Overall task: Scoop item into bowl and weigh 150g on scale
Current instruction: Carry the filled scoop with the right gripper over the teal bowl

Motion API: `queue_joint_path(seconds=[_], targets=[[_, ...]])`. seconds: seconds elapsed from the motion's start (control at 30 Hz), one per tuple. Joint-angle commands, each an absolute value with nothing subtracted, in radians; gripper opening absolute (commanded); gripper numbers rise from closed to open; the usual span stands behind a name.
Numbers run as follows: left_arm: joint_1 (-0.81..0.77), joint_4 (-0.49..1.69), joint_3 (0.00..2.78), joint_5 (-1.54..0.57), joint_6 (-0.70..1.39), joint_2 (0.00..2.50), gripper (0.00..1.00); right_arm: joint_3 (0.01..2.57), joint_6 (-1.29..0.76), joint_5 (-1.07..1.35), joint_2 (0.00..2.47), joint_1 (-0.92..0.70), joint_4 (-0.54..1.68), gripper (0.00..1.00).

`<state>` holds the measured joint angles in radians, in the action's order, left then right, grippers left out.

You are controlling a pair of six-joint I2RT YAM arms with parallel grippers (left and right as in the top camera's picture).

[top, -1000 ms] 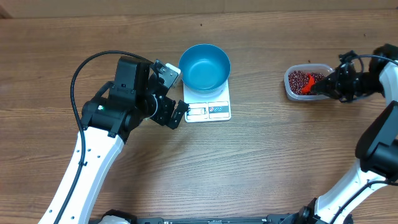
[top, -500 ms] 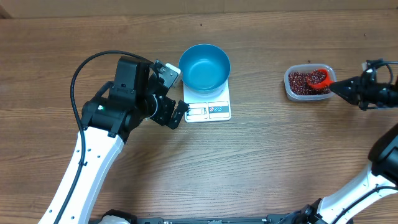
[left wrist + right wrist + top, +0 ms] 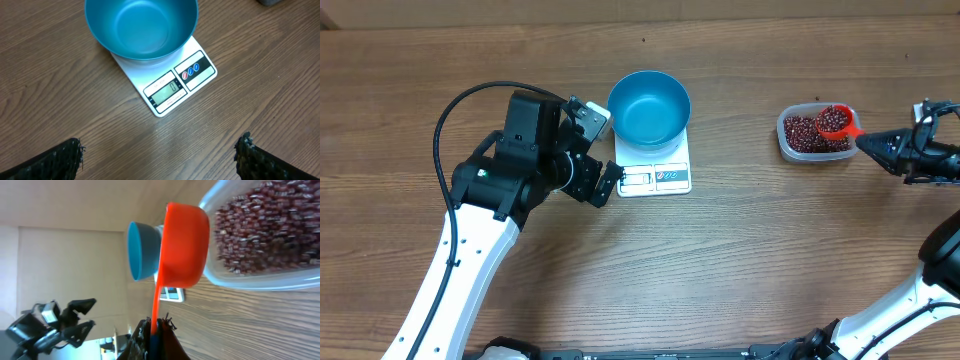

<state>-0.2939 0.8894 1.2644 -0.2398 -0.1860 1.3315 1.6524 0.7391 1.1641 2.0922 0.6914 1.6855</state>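
Note:
The blue bowl (image 3: pixel 649 108) stands empty on the white scale (image 3: pixel 660 178), whose display shows zero (image 3: pixel 165 89). My left gripper (image 3: pixel 604 148) hovers open just left of the scale, its fingers (image 3: pixel 62 161) wide apart over bare wood, the bowl (image 3: pixel 140 25) ahead of it. My right gripper (image 3: pixel 874 142) is shut on the thin handle of an orange scoop (image 3: pixel 835 121). The scoop's cup holds dark red beans and hangs over the right end of a clear tub of beans (image 3: pixel 805 135). In the right wrist view the scoop (image 3: pixel 185 245) sits beside the tub's beans (image 3: pixel 270 230).
The clear tub (image 3: pixel 785 146) stands on the wooden table at the right, well apart from the scale. The right arm's base reaches in from the lower right (image 3: pixel 930 260); the left arm crosses the lower left (image 3: pixel 470 260).
My right gripper has drawn back to the right, lifting the scoop out of the bean heap to the tub's far right end. The left arm has not moved.

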Motion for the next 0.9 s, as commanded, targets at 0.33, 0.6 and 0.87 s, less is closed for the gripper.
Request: queue_joint_path(seconds=[0.33, 0.6, 0.87], targets=[[-0.29, 0.886, 1.265, -0.244, -0.175, 1.337, 1.0, 1.65, 0.793, 1.336, 2.092, 0.606, 1.695, 0.04], [-0.29, 0.886, 1.265, -0.244, -0.175, 1.337, 0.99, 1.65, 0.794, 1.438, 2.092, 0.446, 1.695, 0.04], [-0.29, 0.886, 1.265, -0.244, -0.175, 1.337, 1.0, 1.65, 0.794, 1.569, 2.092, 0.301, 1.679, 0.04]])
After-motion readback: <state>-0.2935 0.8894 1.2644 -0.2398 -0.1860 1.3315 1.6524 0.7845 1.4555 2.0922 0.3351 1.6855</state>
